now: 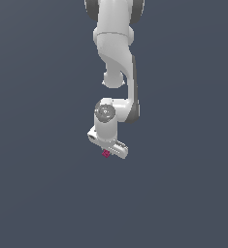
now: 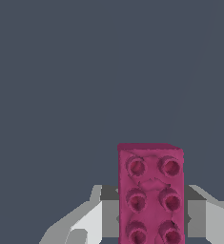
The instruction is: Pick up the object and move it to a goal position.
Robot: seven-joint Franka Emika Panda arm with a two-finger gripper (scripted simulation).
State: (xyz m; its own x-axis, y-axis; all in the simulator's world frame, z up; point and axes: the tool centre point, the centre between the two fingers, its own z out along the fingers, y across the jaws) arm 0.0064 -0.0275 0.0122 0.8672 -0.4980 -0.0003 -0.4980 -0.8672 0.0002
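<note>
Plain dark slate-blue ground [image 1: 38,193] filling both views, even flat light, faint soft shading, featureless surface

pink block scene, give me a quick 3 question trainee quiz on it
1. True or false: in the wrist view, the pink block sits between the two fingers of the hand.
2. How many round studs show on the block's top face in the wrist view? A) two B) six C) ten
3. In the exterior view, where does the block appear relative to the hand?

Key
1. True: a light finger shows on each side of the block.
2. B: six studs, in two columns of three.
3. Just under the hand's lower edge, peeking out as a small pink spot.
</note>
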